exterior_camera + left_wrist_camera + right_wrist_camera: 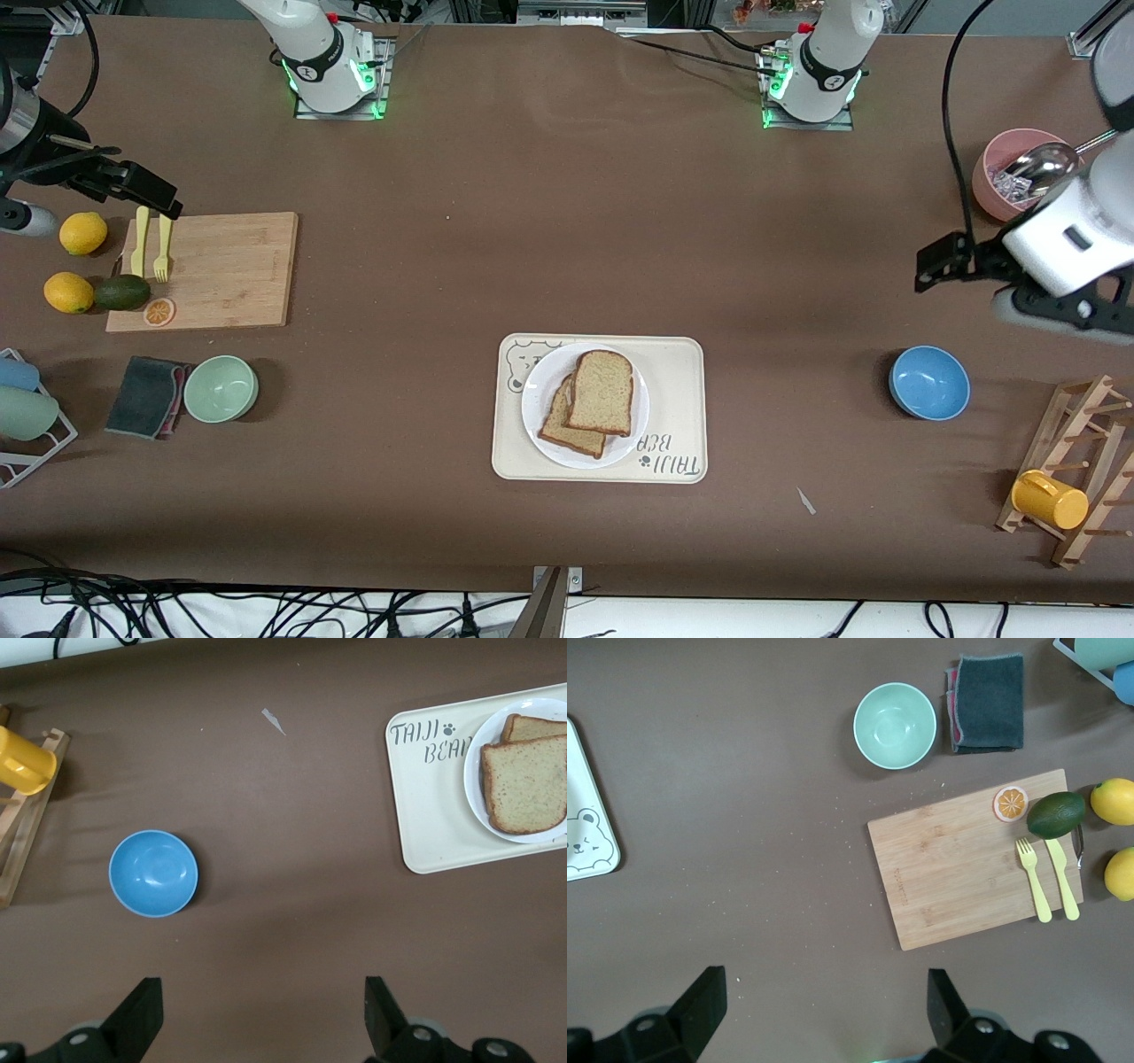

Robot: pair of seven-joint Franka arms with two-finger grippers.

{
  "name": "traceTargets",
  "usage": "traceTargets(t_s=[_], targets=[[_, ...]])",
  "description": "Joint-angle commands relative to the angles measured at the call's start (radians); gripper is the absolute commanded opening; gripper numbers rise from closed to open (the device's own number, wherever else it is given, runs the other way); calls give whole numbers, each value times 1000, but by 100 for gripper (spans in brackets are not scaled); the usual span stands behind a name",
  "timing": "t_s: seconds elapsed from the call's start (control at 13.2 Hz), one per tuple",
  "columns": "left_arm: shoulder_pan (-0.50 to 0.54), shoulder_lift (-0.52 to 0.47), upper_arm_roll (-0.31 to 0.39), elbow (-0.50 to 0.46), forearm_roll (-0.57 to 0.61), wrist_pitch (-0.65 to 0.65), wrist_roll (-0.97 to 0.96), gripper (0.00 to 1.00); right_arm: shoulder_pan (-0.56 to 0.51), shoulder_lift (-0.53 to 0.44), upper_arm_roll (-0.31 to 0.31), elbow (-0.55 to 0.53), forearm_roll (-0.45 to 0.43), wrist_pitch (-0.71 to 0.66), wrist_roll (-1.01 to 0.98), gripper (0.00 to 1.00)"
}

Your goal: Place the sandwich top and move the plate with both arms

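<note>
The sandwich top point(602, 392), a light-brown bread slice, lies askew on another slice point(567, 427) on the white plate point(538, 399). The plate sits on a beige tray point(673, 390) in the middle of the table. The left wrist view shows the sandwich top point(530, 784), plate point(474, 793) and tray point(434, 815) well away from the fingers. My left gripper point(939, 261) point(263, 992) hangs open and empty, high over bare table near the blue bowl. My right gripper point(151, 190) point(826, 983) hangs open and empty, high over bare table by the cutting board.
A blue bowl point(928, 383) point(152, 873), a pink bowl with a ladle point(1010, 177) and a wooden rack with a yellow mug point(1050, 499) stand at the left arm's end. A cutting board point(221, 266) point(974, 859), green bowl point(221, 388), cloth point(146, 396) and fruit are at the right arm's end.
</note>
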Motion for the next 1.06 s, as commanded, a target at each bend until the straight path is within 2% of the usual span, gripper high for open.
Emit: traceTargets(t_s=[0.0,0.23,0.38,0.98], targets=[[-2,-154,5,-218,17,23,-22,100,-2,-4,0,15,14,-10,12,100],[-22,-246,43,-312,16,99,-19,100,-2,-3,0,15,13,-9,12,100],[-26,-286,45,-370,13,110,-17,100,-2,-3,0,15,14,-7,12,100],[-37,-289,46,-387,-12,95,-17,100,-2,-1,0,15,14,-6,12,100]])
